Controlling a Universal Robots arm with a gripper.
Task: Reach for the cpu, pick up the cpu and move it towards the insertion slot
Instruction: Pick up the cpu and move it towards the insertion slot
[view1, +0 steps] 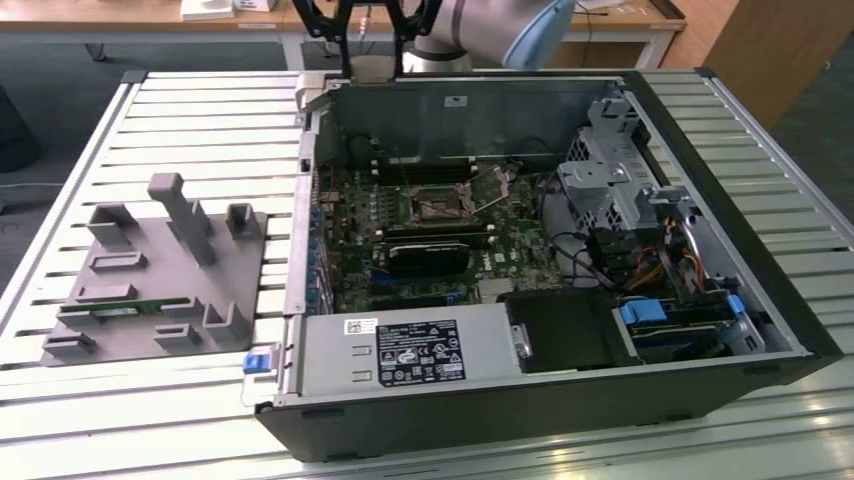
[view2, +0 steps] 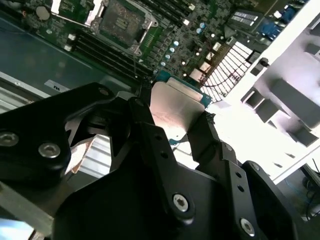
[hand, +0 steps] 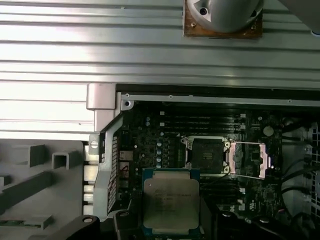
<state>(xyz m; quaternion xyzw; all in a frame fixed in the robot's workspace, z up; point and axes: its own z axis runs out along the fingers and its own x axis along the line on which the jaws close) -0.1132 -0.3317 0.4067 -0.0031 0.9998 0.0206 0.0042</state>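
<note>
My gripper (view2: 175, 116) is shut on the cpu (view2: 172, 100), a flat square chip with a silvery top plate and a green rim, held by two opposite edges between the black fingers (view2: 150, 135). In the first wrist view the cpu (hand: 171, 202) hangs over the motherboard just inside the case wall, short of the insertion slot (hand: 206, 155). The slot's silvery bracket (hand: 247, 160) is swung open beside the dark socket. In the exterior view my gripper (view1: 354, 35) is high above the case's far edge, with the insertion slot (view1: 441, 207) further in on the board.
The open computer case (view1: 307, 250) lies on a slatted metal table (view1: 200, 120). A grey fixture tray (view1: 154, 265) with a green memory stick (view1: 127, 310) sits at the exterior view's left. Inside are a black block (view1: 427, 255), a power supply (view1: 400, 350) and drive cages (view1: 607, 190).
</note>
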